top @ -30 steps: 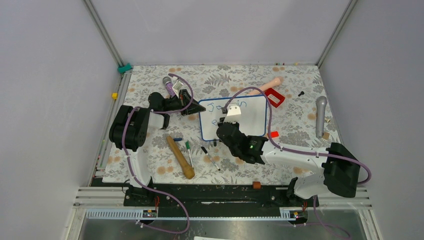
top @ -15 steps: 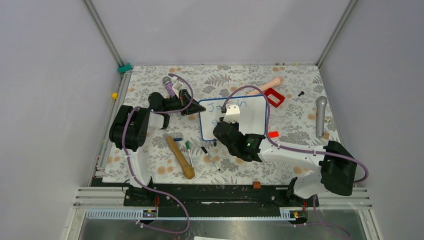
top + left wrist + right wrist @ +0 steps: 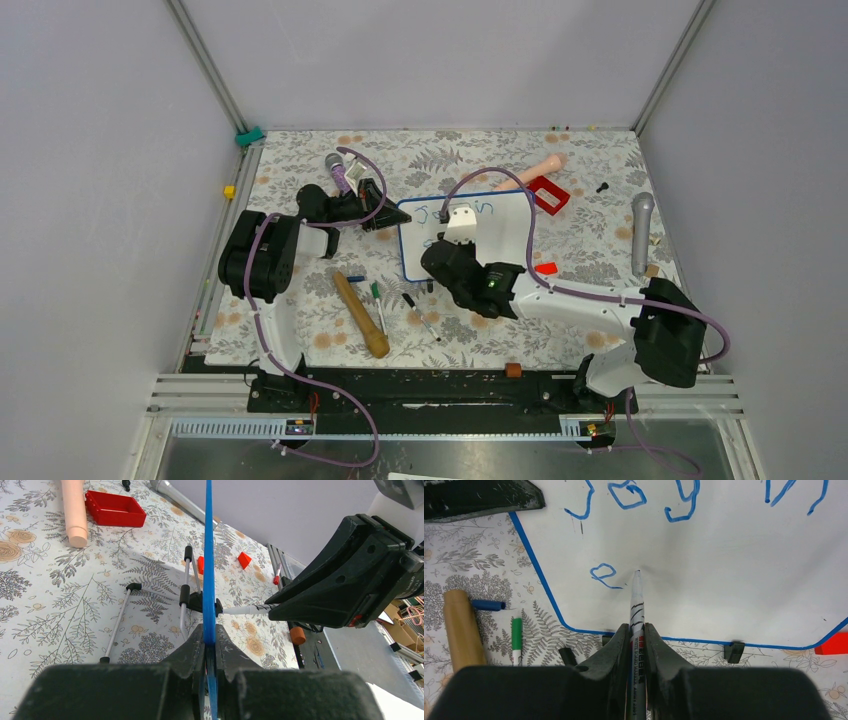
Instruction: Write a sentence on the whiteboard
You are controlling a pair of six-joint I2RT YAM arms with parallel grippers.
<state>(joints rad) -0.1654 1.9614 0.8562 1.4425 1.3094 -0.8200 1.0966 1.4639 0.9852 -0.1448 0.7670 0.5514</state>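
Note:
The whiteboard (image 3: 508,238) stands tilted on its black feet at mid-table. My left gripper (image 3: 388,222) is shut on its blue left edge (image 3: 208,555), with that edge squeezed between the jaws. My right gripper (image 3: 637,635) is shut on a white marker (image 3: 636,605). The marker's tip touches the board just right of a blue "e" (image 3: 603,573). The sentence (image 3: 631,497) reads "Joy" with "in" to its right on the top line, and the "e" starts the line below. In the top view my right gripper (image 3: 445,255) covers the board's lower left.
Left of the board lie a wooden handle (image 3: 360,315), a green marker (image 3: 377,295), a blue cap (image 3: 488,605) and a black pen (image 3: 420,312). A red box (image 3: 548,195) and a pink cylinder (image 3: 535,170) sit behind. A red block (image 3: 546,268) and a microphone (image 3: 642,232) lie right.
My right arm has slid a little to the left across the board with the marker. The left arm and the board have not moved.

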